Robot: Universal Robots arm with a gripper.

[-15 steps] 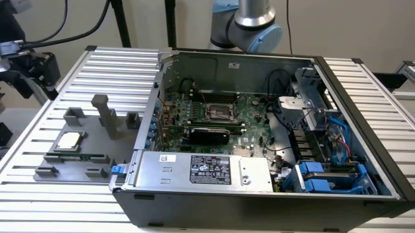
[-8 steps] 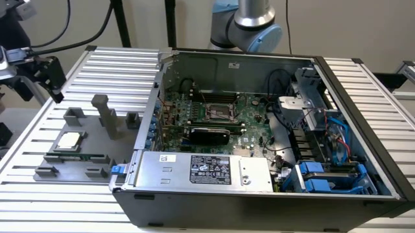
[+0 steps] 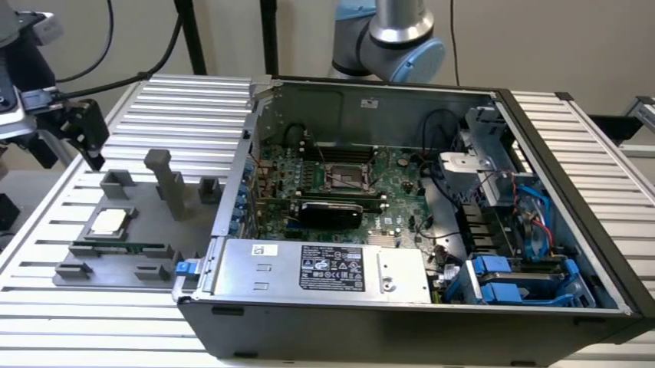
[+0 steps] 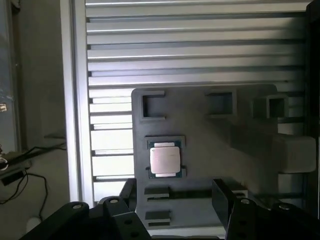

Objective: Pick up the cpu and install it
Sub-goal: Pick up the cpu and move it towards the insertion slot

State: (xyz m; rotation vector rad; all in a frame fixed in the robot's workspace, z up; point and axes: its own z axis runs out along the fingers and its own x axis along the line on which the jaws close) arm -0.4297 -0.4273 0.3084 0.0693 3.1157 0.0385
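We see a black two-fingered claw (image 3: 67,146) hanging above the slatted aluminium counter (image 3: 184,96) at the exterior view's left, beside an open dark grey computer case (image 3: 409,330); its jaws stand spread apart and grip nothing, and in the wrist view the claw (image 4: 175,205) shows only bare tray between its fingers.

We judge the task barely begun; the cpu (image 3: 107,222), a small flat square chip with a silver metal top and green rim, lies untouched in a square nest of a grey moulded fixture tray (image 3: 153,230), below the claw and apart from it; neither the pick-up nor the install is done.

The tray also holds a long thin green memory stick (image 3: 118,248) in a slot just beside the cpu (image 4: 165,160); its other pockets look empty.

Inside the case a green motherboard (image 3: 394,172) lies flat; its square socket (image 3: 343,178) appears unoccupied, though we cannot be sure; a big silver box with a black label (image 3: 327,268) sits along the near wall; blue plastic drive brackets (image 3: 511,284) fill the corner at the exterior view's right.
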